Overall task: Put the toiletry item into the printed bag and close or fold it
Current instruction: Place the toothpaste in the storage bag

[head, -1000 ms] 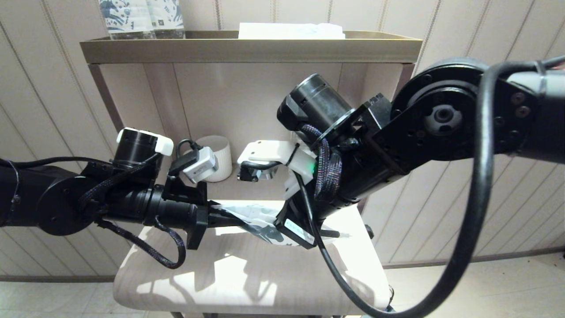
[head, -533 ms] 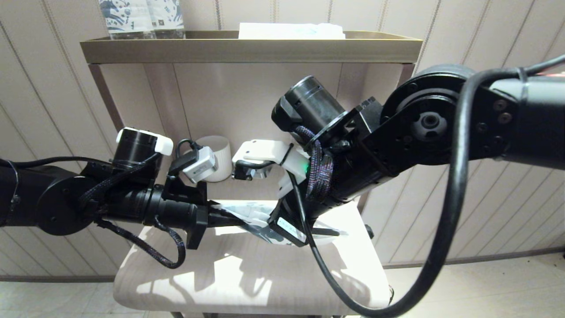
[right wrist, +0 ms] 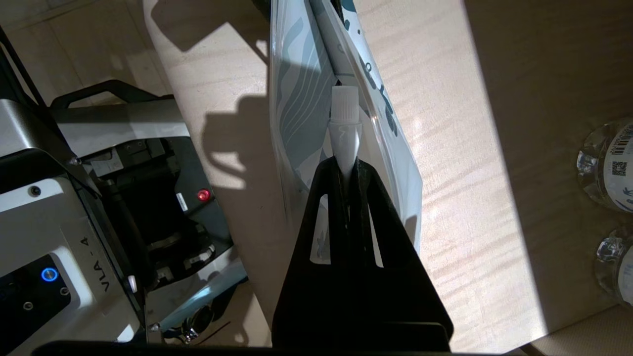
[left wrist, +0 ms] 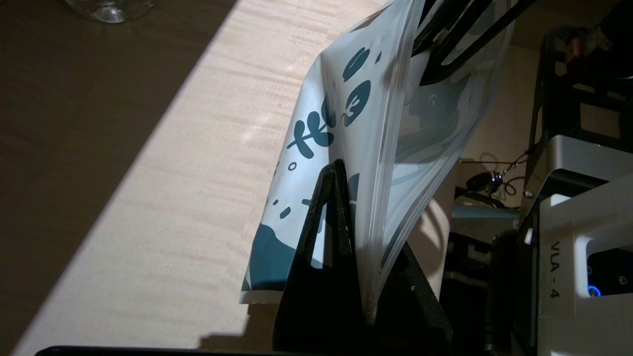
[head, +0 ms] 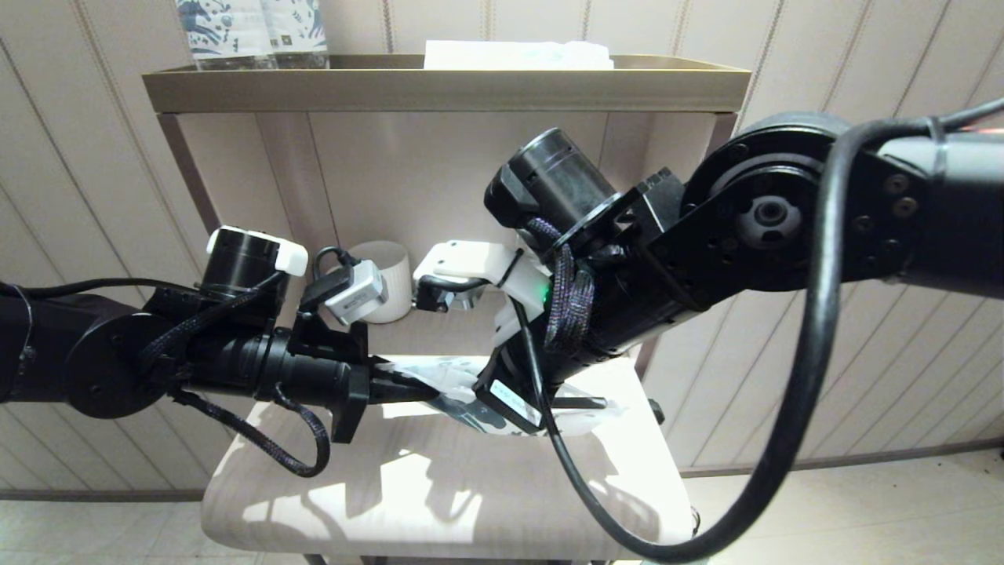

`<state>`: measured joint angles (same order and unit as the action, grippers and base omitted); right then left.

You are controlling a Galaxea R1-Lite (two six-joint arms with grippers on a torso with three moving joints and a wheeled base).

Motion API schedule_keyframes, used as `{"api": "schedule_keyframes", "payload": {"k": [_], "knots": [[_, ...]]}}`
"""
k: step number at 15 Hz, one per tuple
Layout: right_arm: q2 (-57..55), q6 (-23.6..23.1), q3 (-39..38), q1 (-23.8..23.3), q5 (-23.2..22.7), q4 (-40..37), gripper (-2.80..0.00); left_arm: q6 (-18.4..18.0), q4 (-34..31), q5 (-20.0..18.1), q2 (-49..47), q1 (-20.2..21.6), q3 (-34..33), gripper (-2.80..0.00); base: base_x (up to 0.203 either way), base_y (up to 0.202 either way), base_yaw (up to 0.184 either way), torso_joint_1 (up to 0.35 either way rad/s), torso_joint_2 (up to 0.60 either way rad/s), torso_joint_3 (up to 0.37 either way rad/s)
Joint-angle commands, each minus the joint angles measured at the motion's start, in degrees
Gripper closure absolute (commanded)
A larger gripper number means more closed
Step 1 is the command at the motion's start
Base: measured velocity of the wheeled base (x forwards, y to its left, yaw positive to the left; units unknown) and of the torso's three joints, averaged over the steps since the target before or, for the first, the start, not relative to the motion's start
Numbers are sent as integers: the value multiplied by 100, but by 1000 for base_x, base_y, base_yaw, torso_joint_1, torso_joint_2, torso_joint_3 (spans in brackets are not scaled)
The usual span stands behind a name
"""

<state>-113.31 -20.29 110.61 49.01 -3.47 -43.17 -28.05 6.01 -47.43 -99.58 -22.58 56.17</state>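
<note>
Pinching one edge of the printed bag, the left gripper holds it on edge above the pale shelf. The right gripper is clamped on the white toiletry item, whose far end sits inside the bag's open mouth; its capped tip is visible there. Since a second ago the right arm has shifted slightly leftward, the left unmoved. Water bottles stand nearby; a white cup stands behind the arms.

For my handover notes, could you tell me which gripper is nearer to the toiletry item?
Right. The right gripper is shut on the toiletry item at the printed bag's mouth; the left gripper pinches the bag's edge.
</note>
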Motion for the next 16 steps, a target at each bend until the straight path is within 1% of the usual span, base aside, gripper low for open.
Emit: {"api": "schedule_keyframes", "payload": {"k": [1,10,16], "knots": [[-7,-2,-3,-5,-13,10,-280,-16,6,-29,-4,5,8,0,0,0,0,0,0,0],[65,33,-4,4,-22,10,-280,-16,6,-29,-26,-1,8,0,0,0,0,0,0,0],[580,80,-65,32,-22,-40,-280,1,20,-33,-246,7,100,0,0,0,0,0,0,0]]}}
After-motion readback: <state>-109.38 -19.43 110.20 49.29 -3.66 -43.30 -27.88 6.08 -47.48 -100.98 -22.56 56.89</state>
